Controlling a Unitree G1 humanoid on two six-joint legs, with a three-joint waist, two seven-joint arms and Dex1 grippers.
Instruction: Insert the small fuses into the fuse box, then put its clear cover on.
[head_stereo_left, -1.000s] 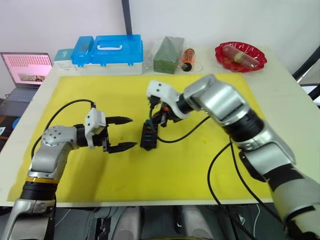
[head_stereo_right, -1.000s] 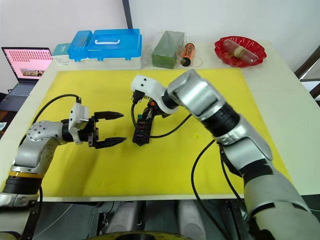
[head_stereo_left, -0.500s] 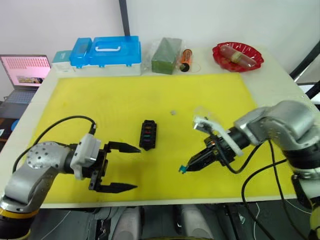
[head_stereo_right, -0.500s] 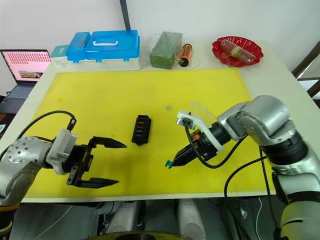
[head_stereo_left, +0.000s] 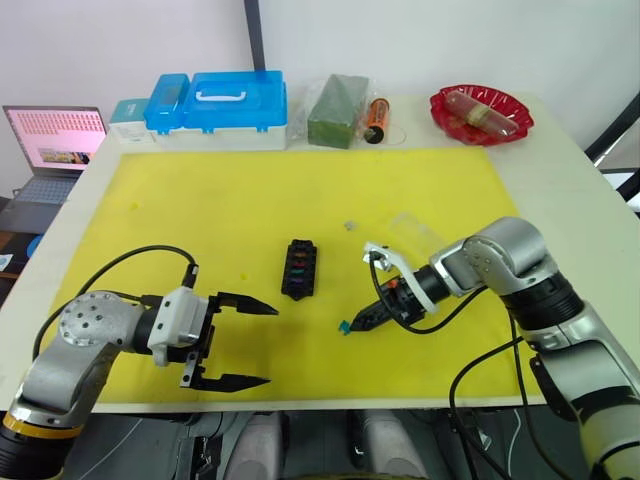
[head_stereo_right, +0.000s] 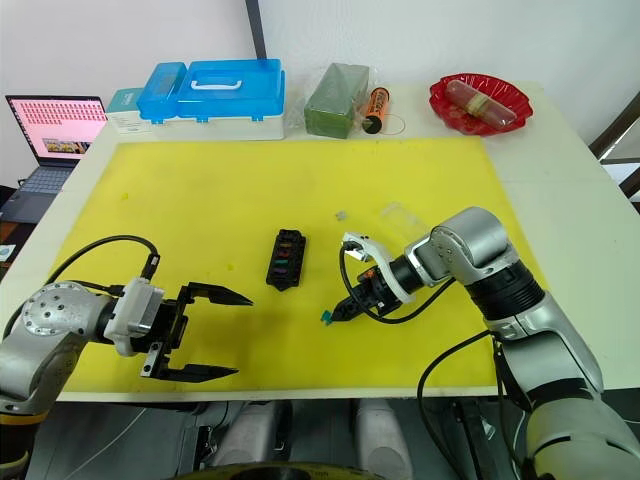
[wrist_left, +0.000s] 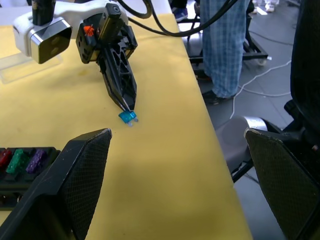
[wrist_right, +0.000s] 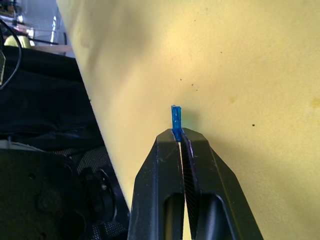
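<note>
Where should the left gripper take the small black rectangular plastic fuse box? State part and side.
On the small black rectangular plastic fuse box, probably the two long side walls, mid-length, from above: it lies flat, long and narrow, with coloured fuses in its top slots, which must stay free. The left gripper is open; the right gripper is shut on a teal fuse.

A plain white wall (head_stereo_left: 450, 40) is standing behind a pale rectangular table (head_stereo_left: 580, 190), with a dark vertical pole (head_stereo_left: 252, 35) rising against it. A wide yellow mat (head_stereo_left: 200, 200) is covering the tabletop. An open laptop (head_stereo_left: 55, 135) is glowing pink at the robot's left.
</note>
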